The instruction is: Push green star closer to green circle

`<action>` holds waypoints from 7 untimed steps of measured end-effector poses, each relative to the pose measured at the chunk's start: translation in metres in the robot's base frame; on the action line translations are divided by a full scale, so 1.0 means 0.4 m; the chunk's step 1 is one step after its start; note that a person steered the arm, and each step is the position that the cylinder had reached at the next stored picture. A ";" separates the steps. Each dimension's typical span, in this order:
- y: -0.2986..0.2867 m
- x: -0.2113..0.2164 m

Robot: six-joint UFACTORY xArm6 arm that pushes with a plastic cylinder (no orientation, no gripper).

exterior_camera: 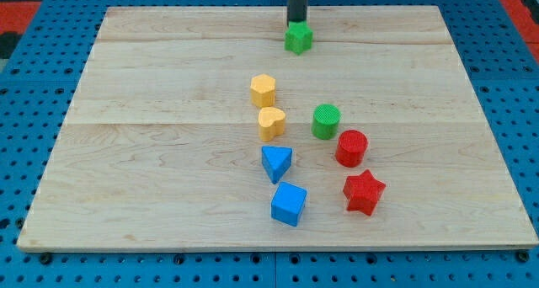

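The green star (pixel 298 40) lies near the board's top edge, a little right of the middle. My tip (pixel 296 24) stands right behind it on its upper side, touching or almost touching it. The green circle (pixel 326 121) lies well below the star, slightly to its right, near the board's centre.
A yellow hexagon (pixel 263 90) and a yellow heart (pixel 271 121) lie left of the green circle. A red circle (pixel 351 147) and a red star (pixel 363 192) lie below right of it. A blue triangle (pixel 276 162) and a blue cube (pixel 289 203) lie below.
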State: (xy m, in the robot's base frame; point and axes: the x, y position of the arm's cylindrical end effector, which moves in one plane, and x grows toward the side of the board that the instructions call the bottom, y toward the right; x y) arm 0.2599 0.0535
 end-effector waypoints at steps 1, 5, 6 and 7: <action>0.048 0.121; 0.046 0.189; -0.004 0.168; -0.128 0.152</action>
State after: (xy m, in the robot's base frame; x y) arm 0.3206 0.0023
